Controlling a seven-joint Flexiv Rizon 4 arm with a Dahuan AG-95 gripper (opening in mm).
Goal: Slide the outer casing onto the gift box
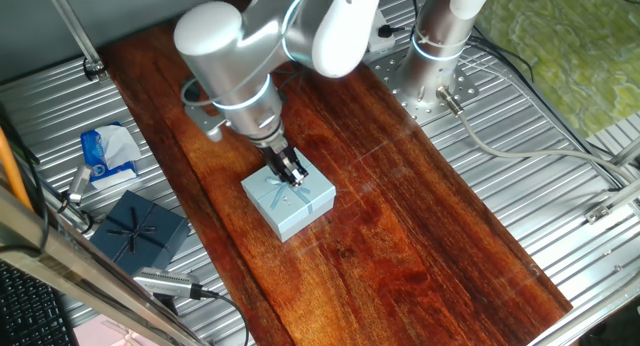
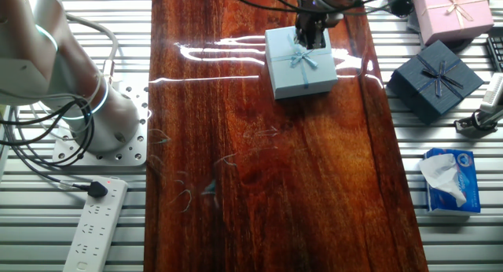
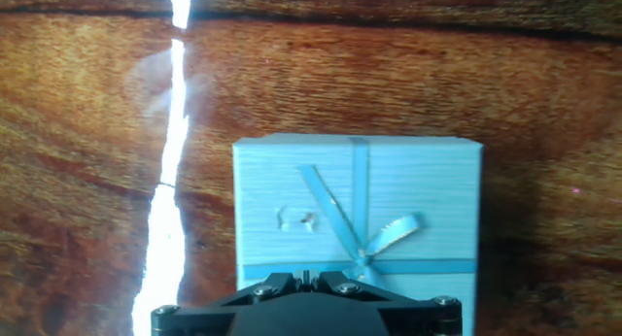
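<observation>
The outer casing [image 1: 290,201], a light blue square sleeve with a pale blue ribbon bow [image 3: 374,244], lies flat on the dark wooden board [image 1: 400,216]. It also shows in the other fixed view [image 2: 302,68] and fills the lower middle of the hand view [image 3: 360,200]. The gift box tray does not show apart from it; no dark interior or tan piece is visible. My gripper [image 1: 293,176] points down at the casing's top by its far edge, next to the bow. In the hand view my gripper [image 3: 309,276] has its jaws together, with nothing seen between them.
A dark navy bow-topped box [image 2: 435,75] and a pink box [image 2: 454,9] sit on the metal table beside the board. A tissue pack [image 2: 448,180] lies nearer. The arm's base [image 2: 94,123] and a power strip [image 2: 98,225] are on the opposite side.
</observation>
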